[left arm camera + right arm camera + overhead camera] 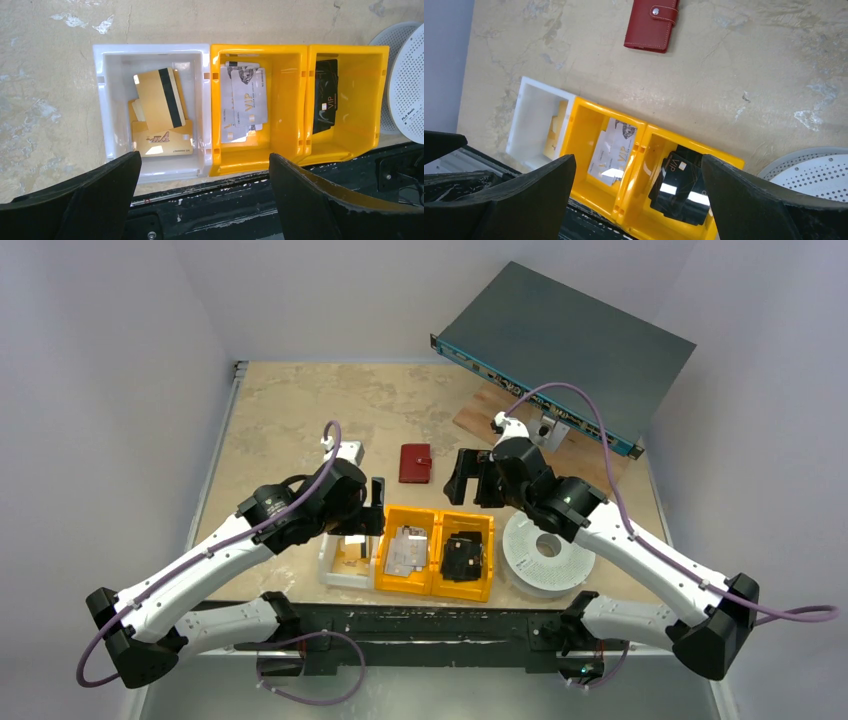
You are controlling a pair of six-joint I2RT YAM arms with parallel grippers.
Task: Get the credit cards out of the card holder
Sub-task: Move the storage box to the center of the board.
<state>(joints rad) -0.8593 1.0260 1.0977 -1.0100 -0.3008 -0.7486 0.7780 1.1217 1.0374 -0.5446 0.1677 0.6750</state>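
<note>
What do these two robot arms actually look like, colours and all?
Both the left arm and the right arm have smooth white shells between chunky black joints. A thin purple cable loops along each one. The left gripper and right gripper each end in two broad, matte black, wedge-shaped fingers. No markings are legible.

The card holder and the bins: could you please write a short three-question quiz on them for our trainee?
1. True or false: the card holder lies closed on the table.
2. Which bin holds the golden cards? A the white bin; B the middle yellow bin; C the right yellow bin.
3. Fill in: both arms' jaws stand ____, holding nothing.
Key: 1 true; 2 A; 3 open.
</note>
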